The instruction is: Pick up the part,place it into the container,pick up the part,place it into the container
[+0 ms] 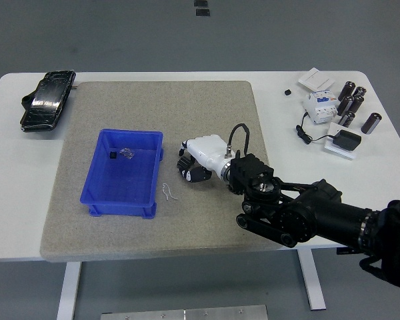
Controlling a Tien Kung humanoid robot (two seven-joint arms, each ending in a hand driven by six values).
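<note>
A blue plastic container [100, 193] sits on the left half of a grey felt mat [207, 220]. Inside it lie a small black part [112, 156] and a small clear part [127, 154]. A thin white bent-wire part [169, 193] lies on the mat just off the container's front right corner. My right hand [187, 166], white with black digits, hangs low over the mat just right of the container's right wall, above and right of the wire part. A black ribbed part shows in it from this angle. The black right arm comes in from the lower right.
A black pouch [47, 100] lies at the table's far left. At the far right are several dark cylinders [352, 105], a white breaker-like block [320, 105], white boxes [317, 79], a black adapter [347, 141] with its cable, and a small black piece [288, 92].
</note>
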